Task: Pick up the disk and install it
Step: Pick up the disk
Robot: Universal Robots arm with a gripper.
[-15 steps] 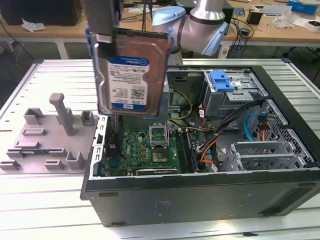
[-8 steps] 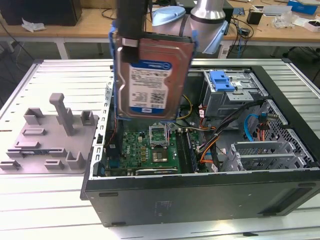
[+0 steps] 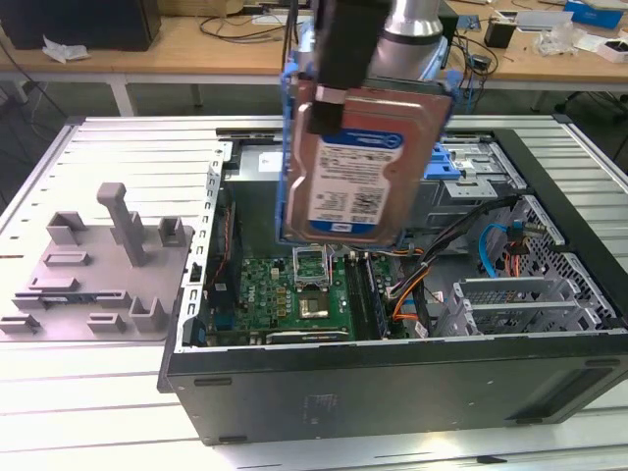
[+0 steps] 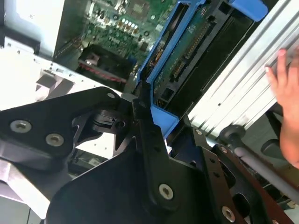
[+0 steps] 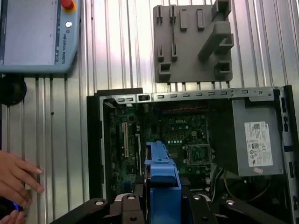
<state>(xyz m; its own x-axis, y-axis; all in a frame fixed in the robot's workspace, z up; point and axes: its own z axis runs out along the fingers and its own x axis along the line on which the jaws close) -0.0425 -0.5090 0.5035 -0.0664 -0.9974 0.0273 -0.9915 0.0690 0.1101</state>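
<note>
Gripper [image 3: 365, 90] holding the disk [image 3: 358, 167] in the air above the open computer case [image 3: 392, 378].

In the upper middle of the exterior view the arm is reaching straight down, its gripper clamping the disk by the upper edge. The drive is hanging below it, label facing the camera, slightly tilted, with the blue frame running along its sides. It is hovering over the green motherboard [image 3: 294, 294], not touching it. In the first wrist view black fingers [image 5: 196, 207] are pressing on either side of the blue frame. The case is lying open on the ribbed metal table [image 3: 98, 412], holding the motherboard, a grey power supply [image 5: 257, 135], coloured cables [image 3: 491, 245] and a grey drive cage [image 3: 520, 304] toward the exterior view's right. A grey fixture plate [image 3: 98, 265] is sitting at the exterior view's left, just beside the case. A person's hand [image 5: 16, 179] is resting on the table.
</note>
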